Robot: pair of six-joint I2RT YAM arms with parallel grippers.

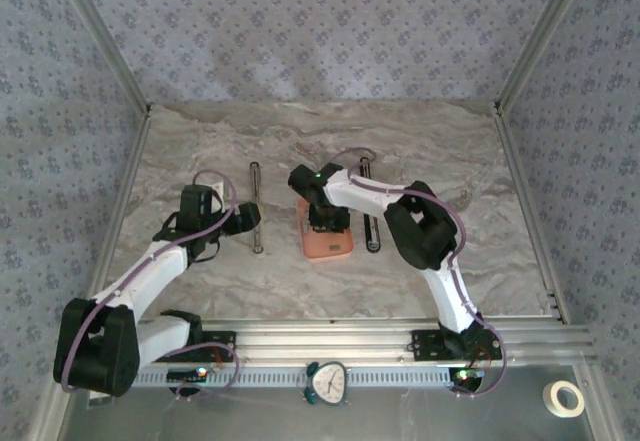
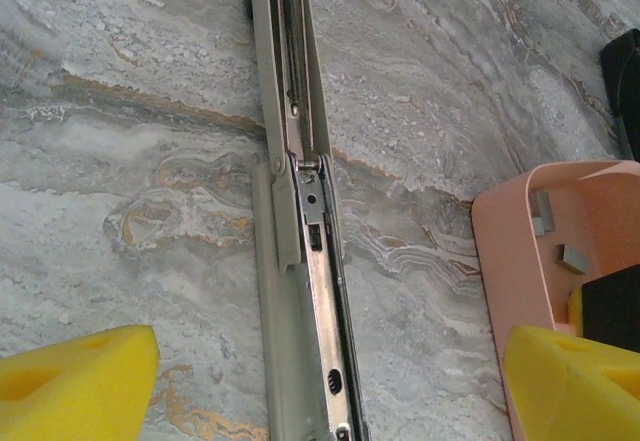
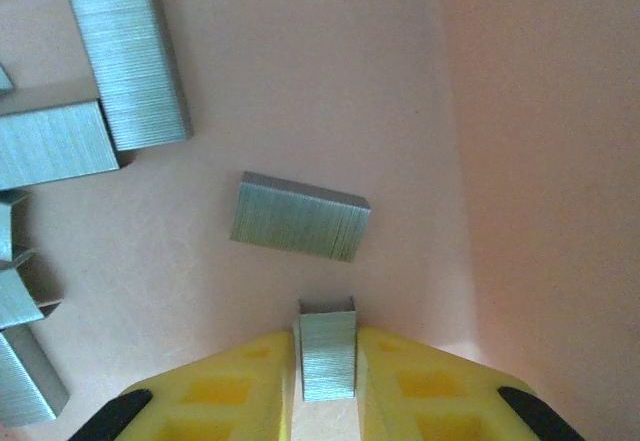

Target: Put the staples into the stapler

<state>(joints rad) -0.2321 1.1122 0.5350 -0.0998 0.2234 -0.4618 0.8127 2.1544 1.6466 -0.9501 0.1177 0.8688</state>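
Observation:
Grey staple strips lie in the salmon-pink tray (image 3: 330,81): one (image 3: 300,216) just ahead of my fingers, others (image 3: 130,61) at the left. My right gripper (image 3: 326,336) is down in the tray (image 1: 325,248), shut on one short strip (image 3: 327,366) standing on edge between its yellow pads. The stapler (image 2: 300,161) lies folded open flat on the marble, its metal magazine channel (image 2: 325,301) facing up. My left gripper (image 2: 330,391) hangs over it, open wide, one finger on either side and touching nothing. From above, the left gripper (image 1: 245,219) sits beside the stapler (image 1: 256,206).
A second long dark stapler-like bar (image 1: 372,223) lies right of the tray. The tray's corner (image 2: 520,261) and the black right gripper body (image 2: 620,301) show at the left wrist view's right edge. A small clock (image 1: 326,381) and a tape roll (image 1: 568,397) rest near the front rail.

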